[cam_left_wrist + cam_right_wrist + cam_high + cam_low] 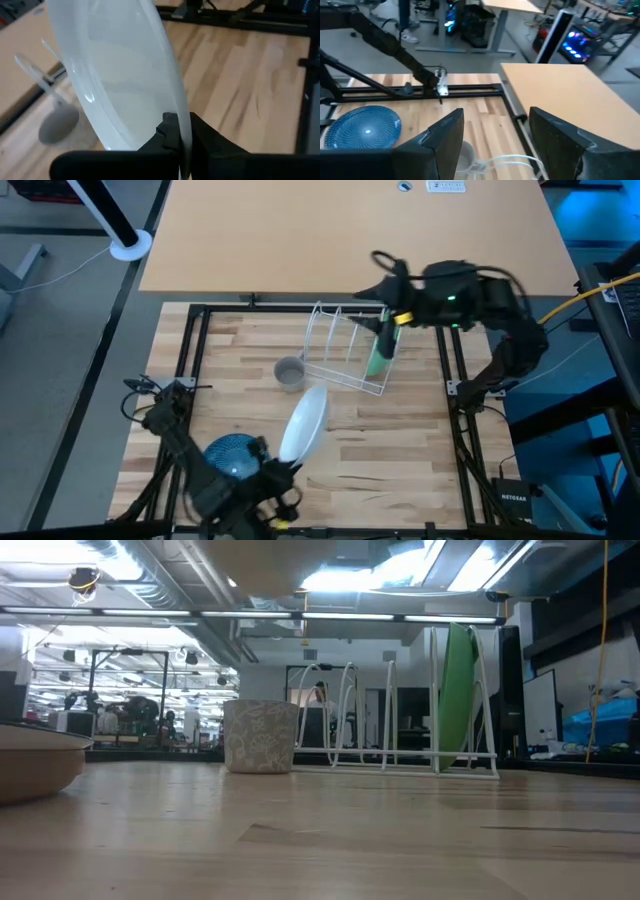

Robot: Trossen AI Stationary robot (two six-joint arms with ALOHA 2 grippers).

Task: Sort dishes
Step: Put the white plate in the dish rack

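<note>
My left gripper (280,461) is at the table's near side, shut on the white plate (305,423), which stands out from it toward the rack. The dark blue plate (232,455) lies flat beside it on the table. The green plate (458,690) stands on edge in the right end of the white wire rack (345,345). My right gripper (495,145) hovers part open high above the rack and the green plate (380,355), with nothing between its fingers. A tan plate rim (35,760) shows in the low view; it is the dark blue plate's outer side. My left gripper pinches the white plate's rim (182,137) between its two fingers, one finger (167,132) on the plate's inner face and one on its back. The fingers come from the table's near left. The plate is held up on edge, tilted, above the table.
A small grey cup (290,372) stands just left of the rack's near corner. The rack's other slots (345,710) are bare wire. A black frame (190,350) borders the wooden table, and a second tabletop (350,240) lies beyond the far edge.
</note>
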